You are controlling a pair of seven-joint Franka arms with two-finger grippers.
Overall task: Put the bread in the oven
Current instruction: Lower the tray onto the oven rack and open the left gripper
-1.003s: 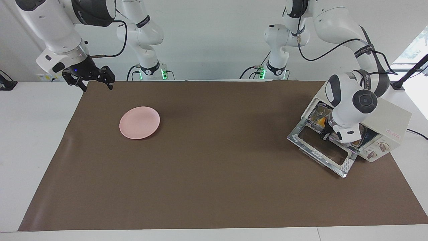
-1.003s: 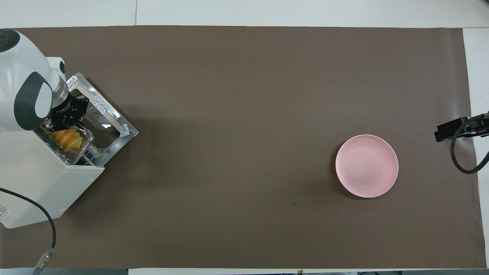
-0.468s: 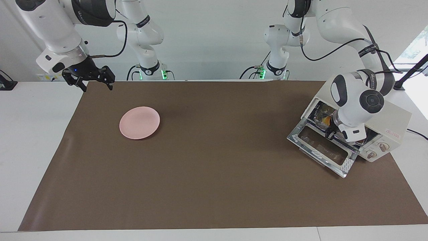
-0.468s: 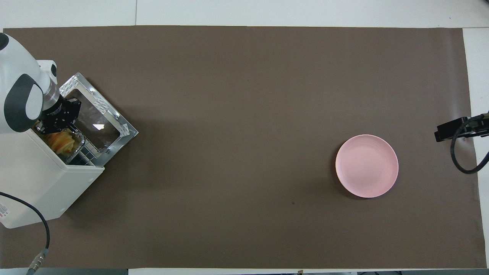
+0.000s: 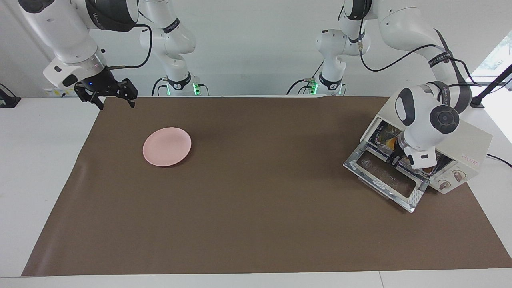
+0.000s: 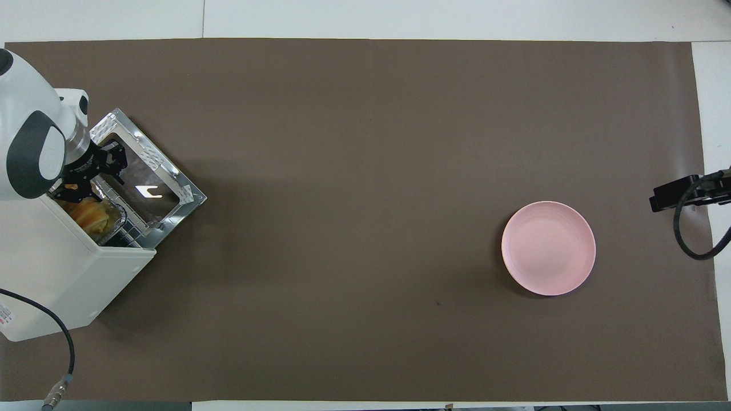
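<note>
Inside the cream-white oven [image 6: 63, 279] at the left arm's end of the table, the bread [image 6: 87, 212] sits on a foil tray [image 6: 114, 216] on the rack, above the dropped glass door [image 5: 386, 176]. At the oven's mouth the left gripper [image 6: 94, 178] spreads its fingers, holding nothing, just beside the tray. Meanwhile the right gripper [image 5: 114, 94] waits, fingers parted, over the brown mat's [image 5: 260, 208] edge at the right arm's end, near a pink plate [image 5: 167, 146].

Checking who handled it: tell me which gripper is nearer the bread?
Left. The left gripper is at the oven's mouth beside the bread; the right gripper waits near the plate's end.
</note>
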